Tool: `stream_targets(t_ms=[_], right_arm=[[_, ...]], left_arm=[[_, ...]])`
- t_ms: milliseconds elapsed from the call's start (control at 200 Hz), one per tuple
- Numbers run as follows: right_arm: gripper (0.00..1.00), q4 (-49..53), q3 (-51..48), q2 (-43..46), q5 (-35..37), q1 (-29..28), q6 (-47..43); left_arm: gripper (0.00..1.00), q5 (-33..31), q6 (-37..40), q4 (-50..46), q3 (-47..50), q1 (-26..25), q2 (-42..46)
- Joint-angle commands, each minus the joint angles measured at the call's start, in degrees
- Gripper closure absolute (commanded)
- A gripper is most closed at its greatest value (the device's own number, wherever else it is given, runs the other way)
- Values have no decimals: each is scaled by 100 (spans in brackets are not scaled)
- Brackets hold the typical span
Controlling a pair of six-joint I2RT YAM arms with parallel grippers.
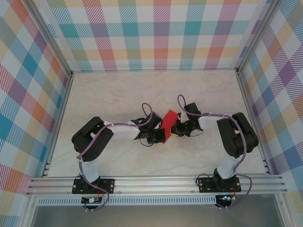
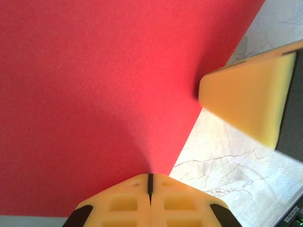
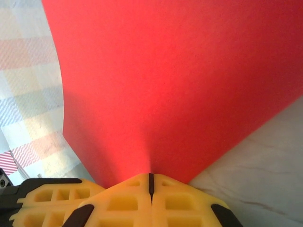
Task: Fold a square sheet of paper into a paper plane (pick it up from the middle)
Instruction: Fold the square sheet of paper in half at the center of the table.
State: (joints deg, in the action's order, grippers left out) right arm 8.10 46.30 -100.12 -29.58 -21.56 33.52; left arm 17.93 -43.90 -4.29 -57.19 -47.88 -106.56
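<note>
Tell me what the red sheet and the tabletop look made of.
The red sheet: thin matte paper, finely grained, bowing gently where pinched. The tabletop: pale marble-look surface with thin veins, slightly glossy; probably printed laminate, not certain.

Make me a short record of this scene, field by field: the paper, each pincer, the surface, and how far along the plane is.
Paper: red sheet of paper, between the two arms near mid-table
Left arm: left pincer shut on an edge of the sheet
Right arm: right pincer shut on the sheet as well
Face showing: red in both wrist views, no crease visible there
Surface: pale marbled table
Progress: no plane shape yet
Unclear: whether the sheet is clear of the table
</note>
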Motion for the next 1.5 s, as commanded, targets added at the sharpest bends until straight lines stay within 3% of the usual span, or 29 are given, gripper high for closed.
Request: stream_targets(t_ms=[0,830,975,1255,1355,1495], right_arm=[[100,-99,192,-179,463,215,-181],[100,87,811,-649,995,1238,-170],[100,6,857,-644,1008,1516,-13],[100,407,1258,-217,1156,1528,-98],[91,628,1167,42,1139,1454,-32],[70,981,863,514,1555,1100,124]], left_arm=[[96,-373,112,-871,307,-76,-445],[96,-369,144,-906,327,-88,-388],[96,-387,153,-988,279,-81,-373],[95,-406,153,-1005,122,-105,-219],[90,-419,153,-1035,-122,-101,-25],[70,-1115,51,-1407,-566,-70,415]])
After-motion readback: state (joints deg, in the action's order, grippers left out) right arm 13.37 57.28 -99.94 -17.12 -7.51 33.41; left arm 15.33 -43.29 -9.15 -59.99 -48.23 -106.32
